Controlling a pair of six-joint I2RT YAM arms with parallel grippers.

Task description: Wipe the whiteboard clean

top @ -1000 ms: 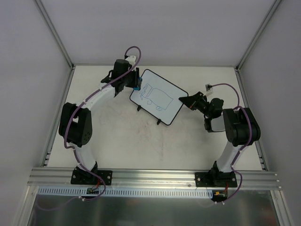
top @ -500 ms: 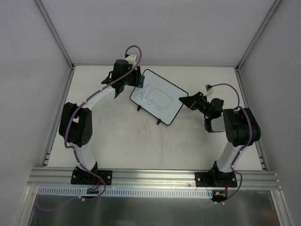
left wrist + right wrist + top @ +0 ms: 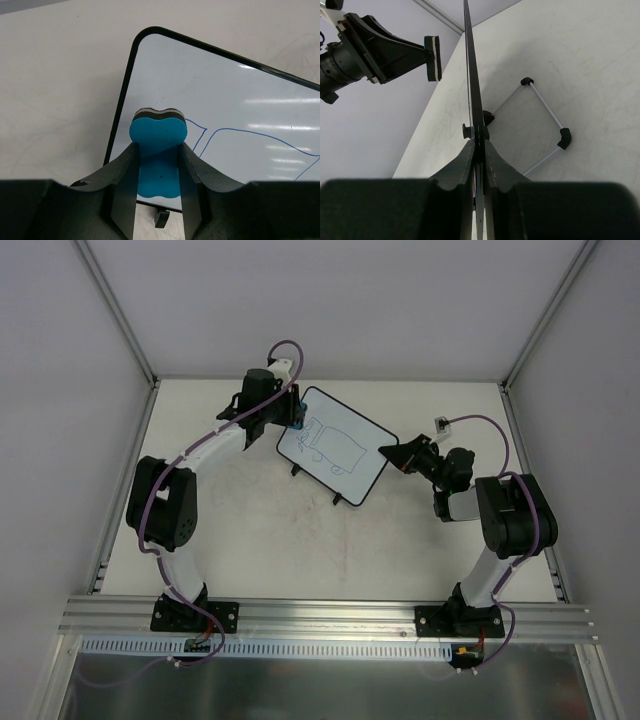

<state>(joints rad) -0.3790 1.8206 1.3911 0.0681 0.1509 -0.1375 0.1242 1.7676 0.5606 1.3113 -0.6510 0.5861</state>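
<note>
The whiteboard (image 3: 335, 445) stands tilted at the back middle of the table, with blue scribbles (image 3: 240, 131) on its face. My left gripper (image 3: 293, 416) is shut on a blue-and-black eraser (image 3: 158, 145), whose end sits over the board's upper left corner (image 3: 150, 55). Whether it touches the board does not show. My right gripper (image 3: 392, 453) is shut on the board's right edge. In the right wrist view the whiteboard (image 3: 472, 75) runs edge-on between the right gripper's (image 3: 479, 150) jaws, and the eraser (image 3: 433, 57) hangs to its left.
The board's wire stand (image 3: 545, 115) with black feet rests on the table behind it. A small white connector (image 3: 442, 423) sits on my right wrist. Enclosure walls and posts ring the table, and an aluminium rail (image 3: 330, 615) runs along the near edge.
My left gripper with the eraser has shifted slightly up and right along the board's left corner. The right gripper and board have barely moved.
</note>
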